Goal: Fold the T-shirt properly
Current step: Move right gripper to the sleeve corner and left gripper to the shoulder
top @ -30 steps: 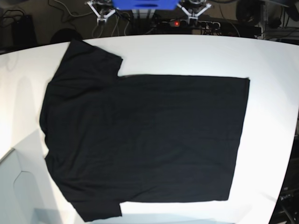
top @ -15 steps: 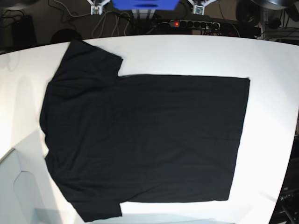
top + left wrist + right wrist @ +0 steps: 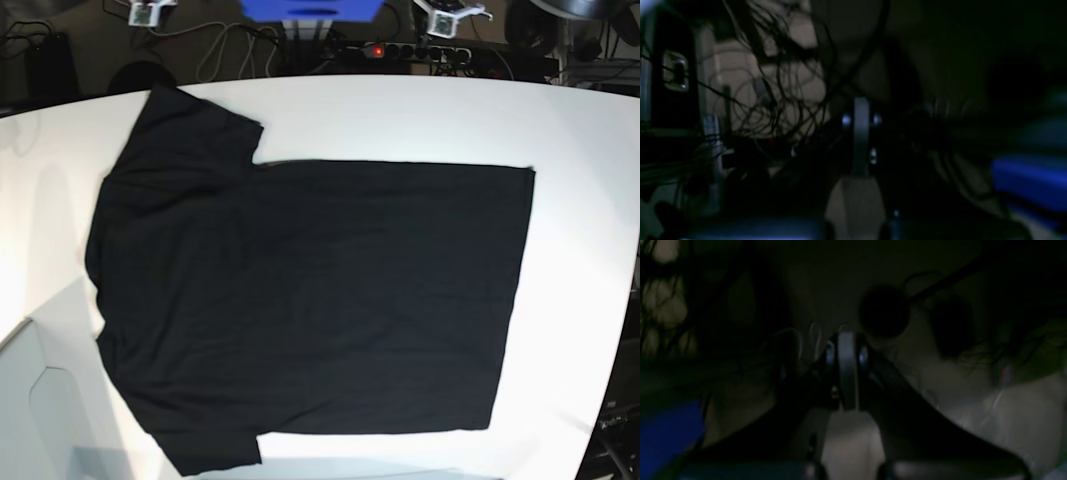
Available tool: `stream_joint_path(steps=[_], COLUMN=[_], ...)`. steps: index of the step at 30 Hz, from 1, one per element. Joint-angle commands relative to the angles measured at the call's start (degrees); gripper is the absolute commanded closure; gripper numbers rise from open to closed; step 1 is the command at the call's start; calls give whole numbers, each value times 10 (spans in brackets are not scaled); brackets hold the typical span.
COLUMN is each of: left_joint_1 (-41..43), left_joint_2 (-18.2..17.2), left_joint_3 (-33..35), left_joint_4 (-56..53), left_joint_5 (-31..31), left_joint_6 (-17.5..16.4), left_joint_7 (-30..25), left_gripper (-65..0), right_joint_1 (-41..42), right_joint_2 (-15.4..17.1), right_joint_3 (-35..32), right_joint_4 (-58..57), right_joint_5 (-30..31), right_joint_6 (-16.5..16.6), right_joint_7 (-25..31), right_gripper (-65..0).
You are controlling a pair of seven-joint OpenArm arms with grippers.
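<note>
The black T-shirt (image 3: 310, 300) lies flat on the white table (image 3: 580, 250), plain side up. Its collar and sleeves are toward the left and its hem toward the right. No print shows. My left gripper (image 3: 447, 18) is behind the table's far edge at the top right, away from the shirt. My right gripper (image 3: 150, 10) is at the top left, partly cut off by the frame. In the dark wrist views each gripper's fingers (image 3: 860, 133) (image 3: 846, 370) show as one closed bar, holding nothing.
A blue box (image 3: 310, 8) stands behind the table's far edge between the arms. A power strip with a red light (image 3: 400, 50) and cables lie beside it. A grey panel (image 3: 30, 400) sits at the table's front left corner.
Both grippers have drawn apart along the far edge, the right one toward the left and the left one toward the right. The T-shirt has not moved.
</note>
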State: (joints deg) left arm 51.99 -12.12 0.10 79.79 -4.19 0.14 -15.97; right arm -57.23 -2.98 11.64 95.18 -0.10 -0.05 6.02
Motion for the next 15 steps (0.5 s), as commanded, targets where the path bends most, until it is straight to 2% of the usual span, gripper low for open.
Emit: stream_joint_path(steps=[1, 8, 13, 15], left_joint_1=[20, 59, 63, 63], left_joint_2=[-16, -112, -154, -163], left_joint_3=[-1, -1, -1, -8], left_joint_4=[24, 134, 198, 221], left_joint_5=[-11, -176, -244, -255], left_joint_6=[2, -1, 0, 1], left_joint_7=[-10, -10, -10, -9], left_gripper=[0, 0, 0, 0], right_joint_1=[-13, -17, 53, 102], right_joint_2=[2, 1, 5, 3], right_joint_3=[13, 55, 56, 57], right_joint_4=[30, 152, 208, 209], right_joint_5=[1, 1, 1, 1], right_joint_6=[-2, 0, 7, 41], right_joint_7=[17, 8, -75, -113], right_gripper=[0, -1, -2, -26])
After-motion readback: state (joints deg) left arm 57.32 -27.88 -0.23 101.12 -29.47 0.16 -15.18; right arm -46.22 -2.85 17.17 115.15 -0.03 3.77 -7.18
